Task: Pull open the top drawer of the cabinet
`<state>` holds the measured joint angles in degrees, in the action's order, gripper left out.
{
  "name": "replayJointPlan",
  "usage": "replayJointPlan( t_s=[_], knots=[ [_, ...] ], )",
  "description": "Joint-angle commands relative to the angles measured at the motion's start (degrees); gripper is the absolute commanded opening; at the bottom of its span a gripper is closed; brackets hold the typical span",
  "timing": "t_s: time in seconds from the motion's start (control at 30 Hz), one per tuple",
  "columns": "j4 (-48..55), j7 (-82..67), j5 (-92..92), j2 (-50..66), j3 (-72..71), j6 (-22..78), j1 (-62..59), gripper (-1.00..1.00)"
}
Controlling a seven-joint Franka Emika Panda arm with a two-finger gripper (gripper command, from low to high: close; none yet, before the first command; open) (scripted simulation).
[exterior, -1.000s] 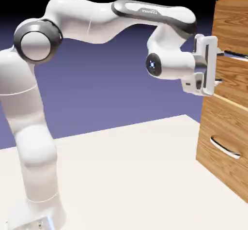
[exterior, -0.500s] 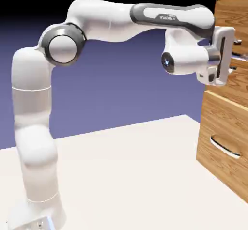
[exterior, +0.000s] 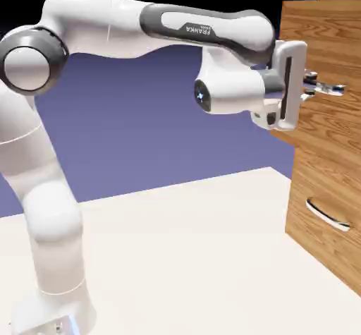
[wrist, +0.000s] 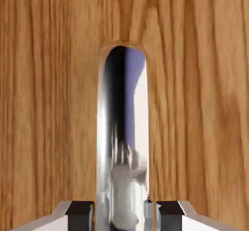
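The cabinet (exterior: 321,178) stands at the exterior view's right. Its top drawer (exterior: 331,41) juts out a little past the drawer front below it. My gripper (exterior: 311,87) is shut on the top drawer's silver bar handle (exterior: 330,88). In the hand view the handle (wrist: 121,142) runs as a bright mirror-like bar up the middle between my two grey fingertips (wrist: 80,211), and my gripper (wrist: 125,216) clamps it. Wood grain of the drawer front (wrist: 48,103) fills the rest of that view.
The lower drawer front with its own silver handle (exterior: 328,218) sits flush in the cabinet beneath my hand. The white table (exterior: 197,256) spreads out in front of the cabinet, and my arm's base stands at the lower left.
The hand first moved right onto the top drawer's handle, then drew back to the left. The drawer front has come out with it and now stands proud of the cabinet.
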<state>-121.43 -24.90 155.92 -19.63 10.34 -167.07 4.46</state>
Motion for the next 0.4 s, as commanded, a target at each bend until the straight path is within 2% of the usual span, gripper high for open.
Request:
replayJointPlan(
  t_s=[0.0,0.23,0.27,0.37],
  knots=[
    [-1.85,-0.25,-0.09,-2.08,-0.04,-0.3,0.02,-1.0],
    [-12.84,-0.94,-1.47,-16.17,0.08,-3.55,-0.01,-1.0],
    [-12.84,-0.94,-1.47,-16.17,0.08,-3.55,-0.01,1.0],
    [-15.42,-0.89,-2.14,-20.32,0.26,-5.17,0.28,1.0]
  ],
)
